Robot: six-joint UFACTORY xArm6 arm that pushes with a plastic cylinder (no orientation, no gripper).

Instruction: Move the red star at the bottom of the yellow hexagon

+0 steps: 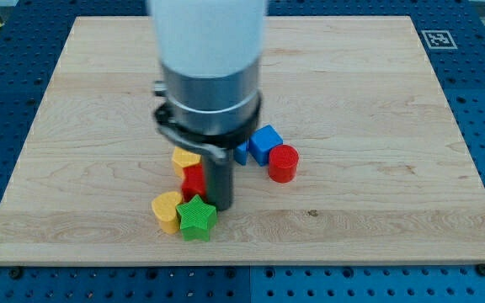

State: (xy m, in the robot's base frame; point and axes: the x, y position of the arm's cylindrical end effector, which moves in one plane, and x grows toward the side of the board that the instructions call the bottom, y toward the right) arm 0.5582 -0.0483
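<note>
The red star [194,181] lies just below the yellow hexagon [184,159], and the two touch; both are partly hidden by the arm. My tip [220,204] rests on the board right against the red star's right side, just above and to the right of the green star [197,219]. The wide grey and white arm body hides the board above the blocks.
A yellow heart [167,210] lies left of the green star, touching it. A blue cube [265,143] and a red cylinder [283,163] sit right of the rod, with a second blue block [241,152] partly hidden behind it. The wooden board [377,126] rests on a blue perforated table.
</note>
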